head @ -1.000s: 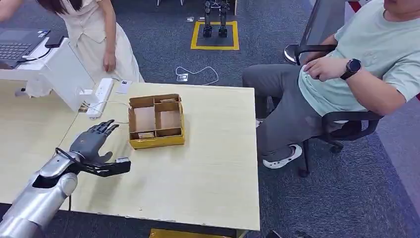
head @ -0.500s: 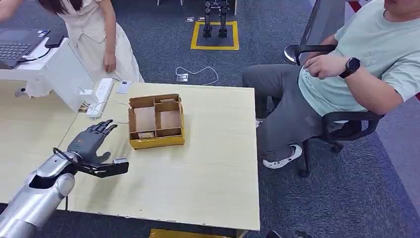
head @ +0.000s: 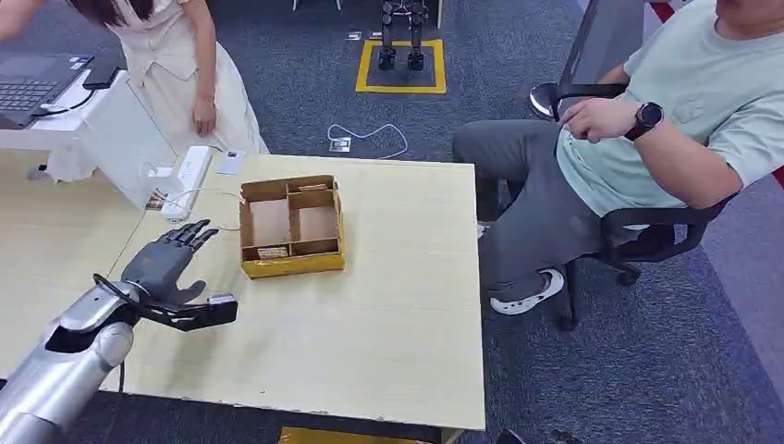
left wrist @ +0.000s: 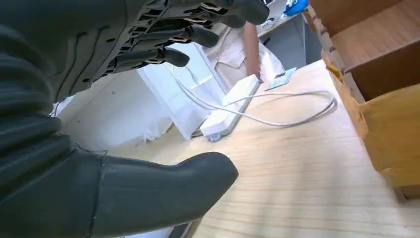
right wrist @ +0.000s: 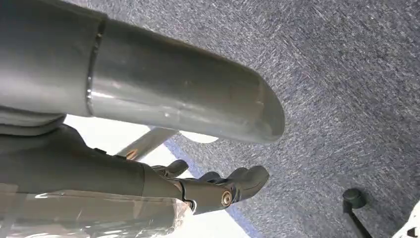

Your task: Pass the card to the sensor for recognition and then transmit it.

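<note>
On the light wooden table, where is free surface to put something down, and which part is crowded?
Bare patches: the light wooden table between the yellow cardboard divider box and its near edge, and the strip from the box to the right edge. Crowded: the far left corner, with the white power strip, its white cable and the open left hand above the table.

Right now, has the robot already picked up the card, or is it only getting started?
Only getting started, it seems. Nothing looks done yet: the left hand hangs over the table beside the yellow box, fingers apart and holding nothing. A small card-like piece lies in the box's front compartment, though I cannot be sure it is the card. Taking it, showing it to the sensor and passing it on are all left.
</note>
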Tool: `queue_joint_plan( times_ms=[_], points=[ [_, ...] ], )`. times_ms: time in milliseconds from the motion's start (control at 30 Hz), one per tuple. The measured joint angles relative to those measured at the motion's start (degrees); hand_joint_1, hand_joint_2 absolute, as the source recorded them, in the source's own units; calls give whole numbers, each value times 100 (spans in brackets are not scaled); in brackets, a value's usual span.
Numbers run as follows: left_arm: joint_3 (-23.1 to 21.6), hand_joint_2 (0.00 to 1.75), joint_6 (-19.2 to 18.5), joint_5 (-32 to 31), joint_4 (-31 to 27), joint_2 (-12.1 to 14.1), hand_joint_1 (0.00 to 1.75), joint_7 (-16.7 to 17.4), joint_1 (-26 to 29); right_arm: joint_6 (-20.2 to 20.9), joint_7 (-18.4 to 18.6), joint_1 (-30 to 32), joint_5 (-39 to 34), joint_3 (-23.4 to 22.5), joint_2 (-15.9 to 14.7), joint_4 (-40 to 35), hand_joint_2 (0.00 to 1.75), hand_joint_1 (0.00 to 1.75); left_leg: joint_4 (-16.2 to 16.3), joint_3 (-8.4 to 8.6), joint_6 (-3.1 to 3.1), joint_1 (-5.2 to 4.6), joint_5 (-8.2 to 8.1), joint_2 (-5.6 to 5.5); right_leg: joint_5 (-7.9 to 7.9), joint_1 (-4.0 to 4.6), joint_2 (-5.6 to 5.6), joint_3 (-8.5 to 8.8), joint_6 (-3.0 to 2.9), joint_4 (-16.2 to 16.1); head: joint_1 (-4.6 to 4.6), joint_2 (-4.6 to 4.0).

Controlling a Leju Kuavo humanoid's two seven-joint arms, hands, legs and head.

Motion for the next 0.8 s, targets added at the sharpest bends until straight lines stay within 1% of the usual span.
queue_joint_plan(
  times_ms=[67, 133, 400, 567, 733, 800],
  points=[
    [-7, 175, -20, 20, -118, 63, 0, 4, 20, -2, 0, 0, 0, 2, 0, -2, 0, 0, 0, 0, 0, 0, 0, -1, 0, 0, 0, -1, 0, 0, 2, 2],
    [-17, 175, 11, -9, -173, 52, 0, 81, 14, 2, 9, 1, 7, 11, 0, -2, 0, 0, 0, 0, 0, -1, 0, 0, 0, 0, 0, -3, 0, 0, 2, 0],
    [-238, 175, 155, -363, -118, -308, 0, 394, -218, 22, 46, -25, 17, 57, 31, -15, 0, 0, 2, -1, 1, -1, 1, 2, 3, -1, 3, -1, 0, -1, 2, 0],
    [-328, 175, 157, -385, -55, -424, 0, 404, -298, 28, 46, -27, 18, 61, 46, -35, 0, 0, 2, -1, 1, -1, 1, 2, 2, -1, 3, -3, 0, 0, 2, 0],
    [-358, 175, 149, -385, -26, -481, 0, 398, -325, 28, 63, -27, 17, 66, 48, -37, 0, 0, 2, -1, 1, 0, 0, 2, 2, 0, 3, -4, 0, 0, 2, 0],
    [-382, 175, 47, -318, -26, -472, 0, 344, -329, 35, 63, -28, 17, 70, 48, -46, 0, 0, 1, -2, 1, 0, 0, 3, 2, 0, 3, -4, 0, 0, 2, 0]
  ],
)
